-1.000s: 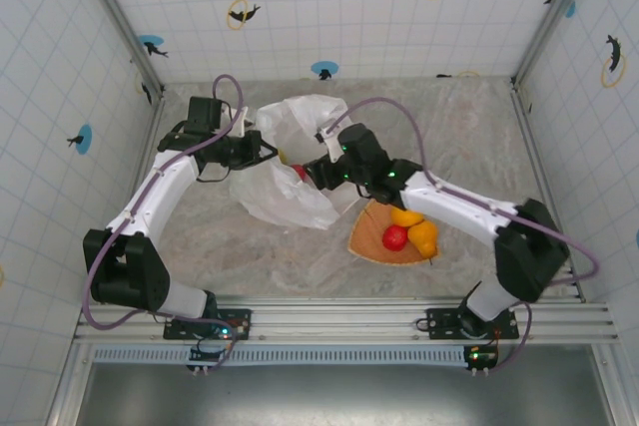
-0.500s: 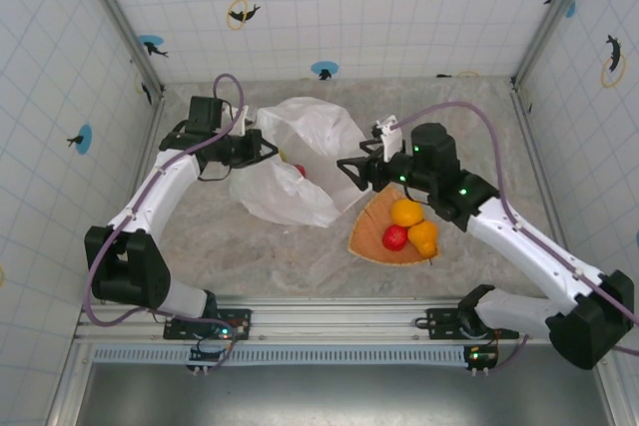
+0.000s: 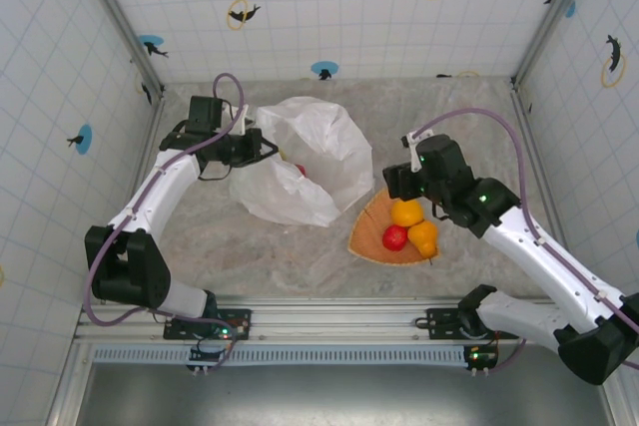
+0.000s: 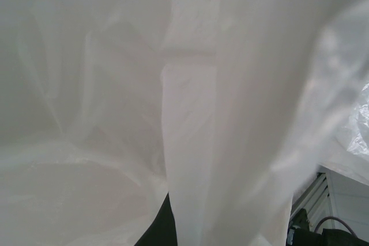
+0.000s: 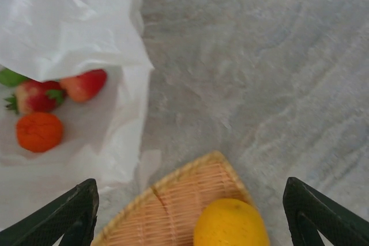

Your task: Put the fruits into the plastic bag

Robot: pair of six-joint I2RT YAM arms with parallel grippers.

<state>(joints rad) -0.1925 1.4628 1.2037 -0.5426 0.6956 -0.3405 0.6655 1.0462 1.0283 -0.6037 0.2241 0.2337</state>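
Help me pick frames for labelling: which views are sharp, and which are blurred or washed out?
Left wrist: the plastic bag hangs close to the lens, a soft white blur. Right wrist: crisp, evenly lit, the yellow fruit and tray sharp. Top external: clear, faint shadows, no glare.

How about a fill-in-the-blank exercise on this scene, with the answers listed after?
1. Seen from above, the woven tray holds ___ fruits.
2. The left gripper is shut on the rim of the ___.
3. In the right wrist view, the round fruit next to the strawberry is coloured ___.
4. The right gripper hovers over the tray with its jaws ___.
Answers: three; plastic bag; orange; open.
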